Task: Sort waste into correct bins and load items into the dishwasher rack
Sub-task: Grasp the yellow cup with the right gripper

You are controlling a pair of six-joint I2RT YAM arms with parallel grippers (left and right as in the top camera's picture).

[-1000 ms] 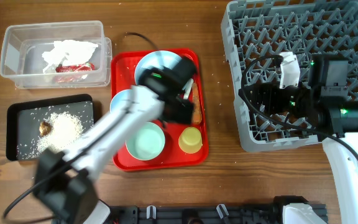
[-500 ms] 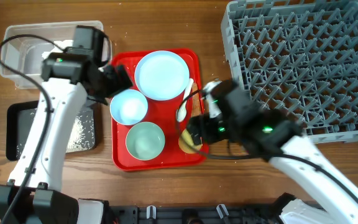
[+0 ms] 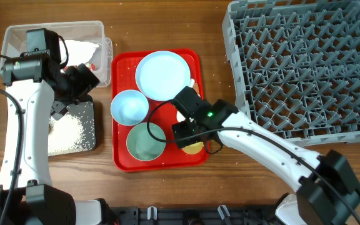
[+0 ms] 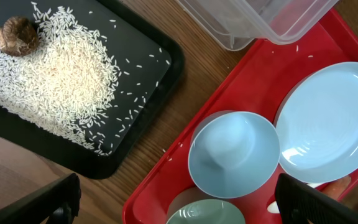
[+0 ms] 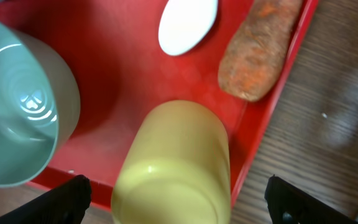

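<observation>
Wooden worktop point(image 3: 167, 194), overhead: right end effector point(image 3: 189, 132) has come from the dishwasher rack point(image 3: 299, 62) to the yellow cup point(image 3: 195, 147), probably next to load; left end effector point(image 3: 79, 80), wide, has backed over the black tray point(image 3: 92, 134). Left wrist: rice point(image 4: 48, 74) lies beneath. Right wrist: jaws wide astride the cup; red tray rim point(image 5: 253, 134) close right.

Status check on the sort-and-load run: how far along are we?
Done: the tissue sits in the clear tub; the rice and nut scrap lie in the black tray.
In hand: nothing is gripped; the right gripper hangs open over the yellow cup.
Left: the carrot stick, plate, blue bowl, green bowl, spoon and cup are all on the red tray; the rack holds nothing.
</observation>
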